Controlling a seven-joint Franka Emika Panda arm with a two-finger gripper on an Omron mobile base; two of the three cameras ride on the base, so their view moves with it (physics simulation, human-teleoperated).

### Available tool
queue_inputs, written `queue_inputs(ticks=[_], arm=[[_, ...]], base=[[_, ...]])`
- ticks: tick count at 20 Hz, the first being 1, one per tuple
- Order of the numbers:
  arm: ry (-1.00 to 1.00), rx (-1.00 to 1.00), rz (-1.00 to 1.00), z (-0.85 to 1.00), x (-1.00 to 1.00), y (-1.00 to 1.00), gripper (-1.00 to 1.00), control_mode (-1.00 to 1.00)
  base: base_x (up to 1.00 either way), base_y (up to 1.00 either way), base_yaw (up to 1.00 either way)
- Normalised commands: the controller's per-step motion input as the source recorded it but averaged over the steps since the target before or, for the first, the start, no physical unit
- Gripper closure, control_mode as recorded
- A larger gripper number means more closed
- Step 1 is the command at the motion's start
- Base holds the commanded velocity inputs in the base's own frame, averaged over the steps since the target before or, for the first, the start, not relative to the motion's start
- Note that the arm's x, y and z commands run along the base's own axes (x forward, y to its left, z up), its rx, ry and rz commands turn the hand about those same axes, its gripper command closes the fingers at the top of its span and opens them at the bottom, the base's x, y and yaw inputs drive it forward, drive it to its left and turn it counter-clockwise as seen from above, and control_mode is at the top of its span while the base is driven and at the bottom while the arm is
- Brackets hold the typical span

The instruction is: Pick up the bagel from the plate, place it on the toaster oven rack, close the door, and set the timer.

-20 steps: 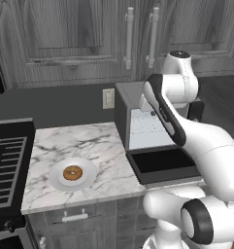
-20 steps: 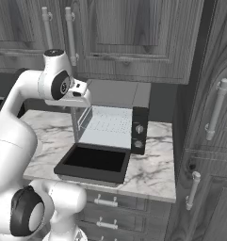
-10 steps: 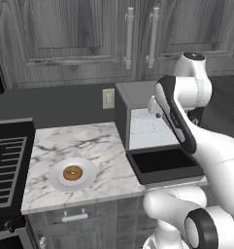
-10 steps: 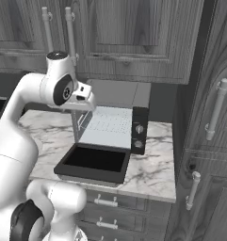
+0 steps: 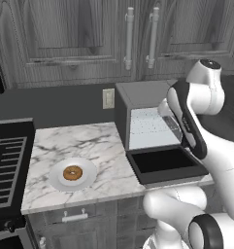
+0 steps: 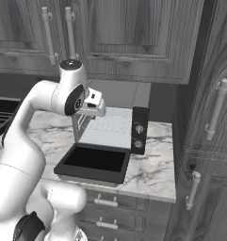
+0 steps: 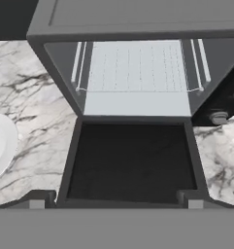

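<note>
bagel still on the plate, oven open and waiting

the bagel (image 5: pixel 73 173) sits in the middle of the plate (image 5: pixel 89 168) on the marble counter (image 5: pixel 70 141), well to the left of the toaster oven (image 5: pixel 138 97). the door (image 5: pixel 165 165) lies dropped flat toward the front edge, and the toaster oven rack (image 7: pixel 135 65) is bare inside the cavity. the gripper (image 6: pixel 97 107) hangs high in front of the oven mouth, nowhere near the bagel; its jaws are spread.

the step in hand looks like a move toward the oven rack, not the reach for the bagel. to do that reach well, the arm should swing left, clear of the open door, then come down straight over the ring with the jaws wide enough to straddle it. closing across the outer sides, low but not scraping the plate, should keep it from tipping or sliding.

counted: one bagel, one plate, one oven with one rack and one door, two knobs (image 6: pixel 140 136) on its control panel, one wall outlet (image 5: pixel 108 98).
</note>
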Motion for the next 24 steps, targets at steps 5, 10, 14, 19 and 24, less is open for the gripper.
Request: queue_inputs(ticks=[5, 10, 14, 19, 24], arm=[[-0.13, 0.0, 0.0, -0.34, 0.0, -0.12, -1.0, -1.0], [-0.14, 0.02, 0.0, -0.31, 0.0, -0.04, -1.0, -1.0], [-0.1, 0.04, 0.0, -0.29, 0.06, 0.0, -1.0, -1.0], [-0.02, 0.02, 0.0, -0.17, 0.27, 0.0, -1.0, -1.0], [0.0, 0.01, 0.0, -0.07, 0.49, 0.0, -1.0, -1.0]], base=[[0.0, 0.0, 0.0], [0.0, 0.0, 0.0], [0.0, 0.0, 0.0], [0.0, 0.0, 0.0], [0.0, 0.0, 0.0]])
